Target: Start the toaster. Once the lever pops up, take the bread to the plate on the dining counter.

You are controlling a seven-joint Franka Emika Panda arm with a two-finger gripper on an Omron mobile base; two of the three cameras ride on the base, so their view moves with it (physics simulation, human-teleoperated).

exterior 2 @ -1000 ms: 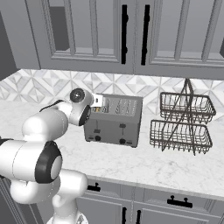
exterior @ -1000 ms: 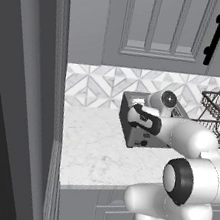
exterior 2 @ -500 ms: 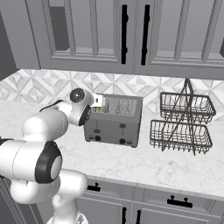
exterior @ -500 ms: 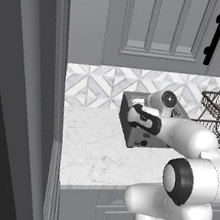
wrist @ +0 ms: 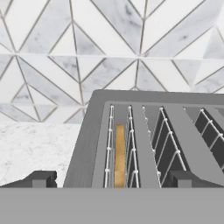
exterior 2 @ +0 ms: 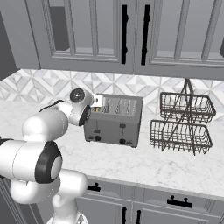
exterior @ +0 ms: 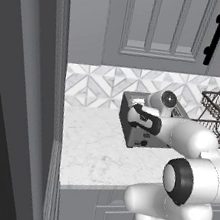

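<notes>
Counted one toaster (exterior 2: 114,120), dark grey, near the back edge of the marble counter (exterior 2: 144,164), close to the tiled wall (wrist: 65,52). Three slots seen on top in the hand view; one bread (wrist: 119,153) slice sat upright, sunk in the left slot, only its tan top edge showing between the wire guides. Other slots looked empty.

One gripper (wrist: 111,178), poised above the toaster's left end, pointing down into the slots. Fingers (wrist: 41,178) stood wide apart, straddling the bread slot, clamped on nothing. Only the two dark tips visible, cut off by the bottom of the hand view.

Front face of toaster in right base view: two small black slider tabs and two round knobs below them. Took the left tab as the lever (exterior 2: 96,131); too small to tell if it was up or down. In left base view the toaster was mostly hidden behind the arm's forearm, only its end face, part of its front face and parts of its top visible.

One two-tier wire basket rack (exterior 2: 183,124) on the counter to the toaster's right, apart from it, both tiers empty; cut off at the right edge in left base view.

Grey upper cabinets (exterior 2: 87,30) above, black handles; tops cropped.
</notes>
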